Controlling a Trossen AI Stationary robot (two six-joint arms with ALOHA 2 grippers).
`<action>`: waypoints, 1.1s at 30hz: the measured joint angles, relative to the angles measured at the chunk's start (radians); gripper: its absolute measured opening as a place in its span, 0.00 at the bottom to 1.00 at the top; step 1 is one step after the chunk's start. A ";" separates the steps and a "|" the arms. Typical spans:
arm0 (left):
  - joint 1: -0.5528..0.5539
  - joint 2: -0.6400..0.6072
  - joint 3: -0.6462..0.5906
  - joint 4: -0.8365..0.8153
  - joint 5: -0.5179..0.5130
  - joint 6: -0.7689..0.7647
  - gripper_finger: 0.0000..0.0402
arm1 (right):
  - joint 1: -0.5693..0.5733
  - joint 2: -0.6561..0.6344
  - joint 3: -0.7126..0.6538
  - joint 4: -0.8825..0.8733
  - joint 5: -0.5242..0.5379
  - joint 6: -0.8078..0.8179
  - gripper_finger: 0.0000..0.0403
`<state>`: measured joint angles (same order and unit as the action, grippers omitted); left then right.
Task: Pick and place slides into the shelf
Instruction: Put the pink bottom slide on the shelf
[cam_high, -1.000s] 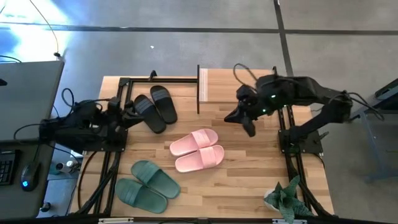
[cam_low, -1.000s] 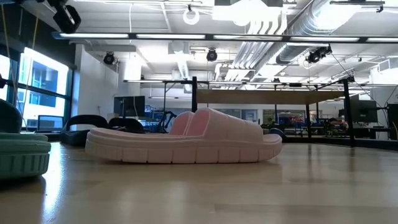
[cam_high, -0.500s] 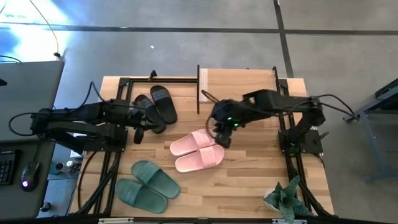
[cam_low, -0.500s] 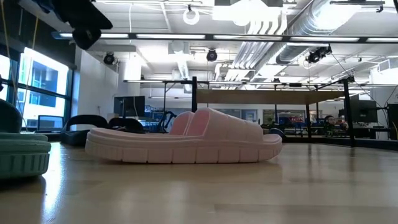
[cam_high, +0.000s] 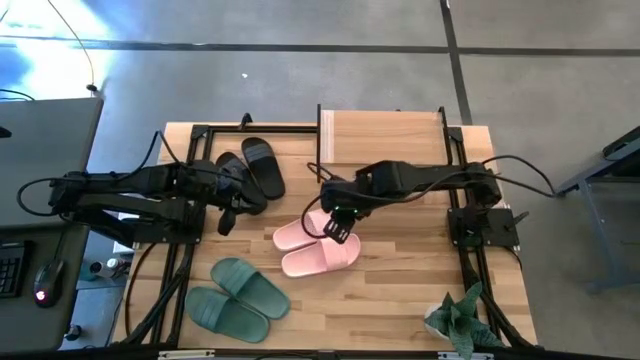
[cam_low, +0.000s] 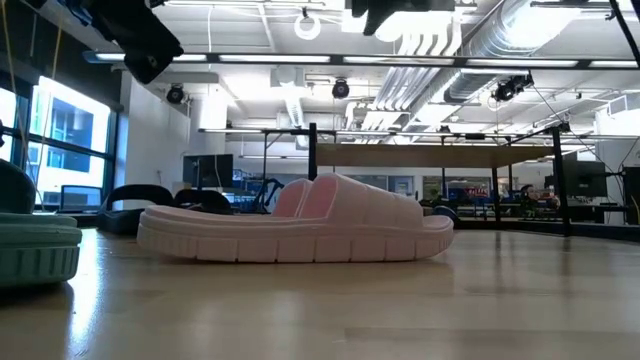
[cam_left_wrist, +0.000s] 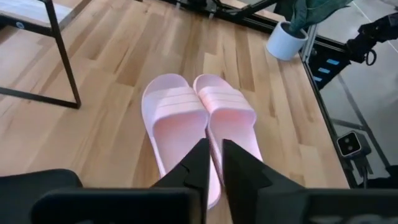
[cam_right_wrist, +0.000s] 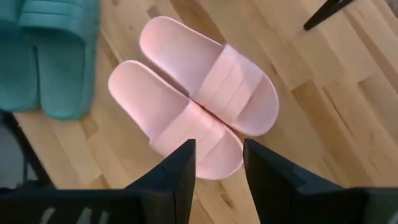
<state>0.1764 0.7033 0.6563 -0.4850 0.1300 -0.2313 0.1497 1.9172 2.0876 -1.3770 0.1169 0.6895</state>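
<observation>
The pink slides (cam_high: 318, 241) lie side by side, soles down, at the table's middle. My right gripper (cam_high: 336, 228) hovers open above them, and they show past its fingers (cam_right_wrist: 199, 106). The black slides (cam_high: 250, 170) lie at the far left, the green slides (cam_high: 235, 298) at the near left. My left gripper (cam_high: 226, 212) hangs in the air beside the black pair, its fingers a narrow gap apart (cam_left_wrist: 212, 165), looking toward the pink pair (cam_left_wrist: 199, 118). The shelf (cam_high: 385, 140) stands at the far edge.
A potted plant (cam_high: 455, 320) stands at the near right corner. Black frame rails run along the table's left and right sides (cam_high: 465, 215). Bare wood lies between the pink slides and the shelf's black legs (cam_left_wrist: 62, 56).
My right gripper has swung from beside the shelf toward the table's left and near edge, and now hangs over the pink slides. My left arm has reached a little toward the right, beside the black slides. No slide has moved.
</observation>
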 joint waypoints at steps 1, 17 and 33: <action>0.000 0.000 0.000 -0.003 -0.002 0.000 0.14 | 0.005 0.009 0.000 0.001 0.001 0.011 0.31; 0.000 0.000 0.000 -0.019 -0.071 0.000 0.43 | 0.103 0.190 0.000 0.072 0.007 0.318 0.31; 0.000 0.000 -0.001 -0.019 -0.071 -0.001 0.44 | 0.115 0.349 0.000 0.093 -0.021 0.435 0.31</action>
<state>0.1764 0.7029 0.6556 -0.5037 0.0589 -0.2321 0.2646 2.2666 2.0876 -1.2839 0.0962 1.1246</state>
